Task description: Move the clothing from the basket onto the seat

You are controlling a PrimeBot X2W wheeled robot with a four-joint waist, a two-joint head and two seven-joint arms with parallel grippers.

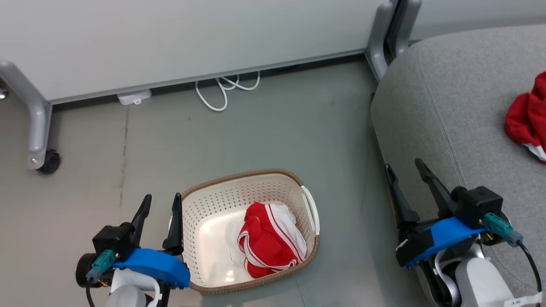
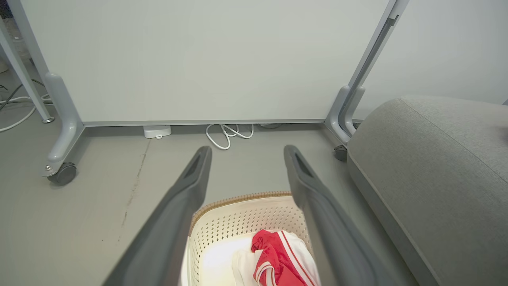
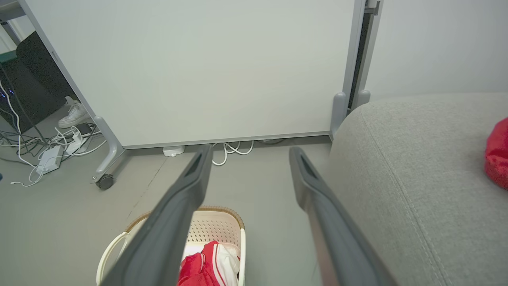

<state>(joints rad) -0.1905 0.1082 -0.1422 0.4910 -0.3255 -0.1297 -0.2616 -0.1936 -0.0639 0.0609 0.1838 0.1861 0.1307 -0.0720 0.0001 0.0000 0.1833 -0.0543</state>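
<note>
Left hand [image 1: 162, 197] and right hand [image 1: 403, 164] gape empty; the striped garment [image 1: 268, 241] in the basket [image 1: 239, 175] looks soft and light, probably pinchable at its top fold.

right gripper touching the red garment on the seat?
Apart. Head view: the right gripper stands open at the seat's edge, with a wide stretch of bare grey fabric between its fingers and the red garment.
</note>
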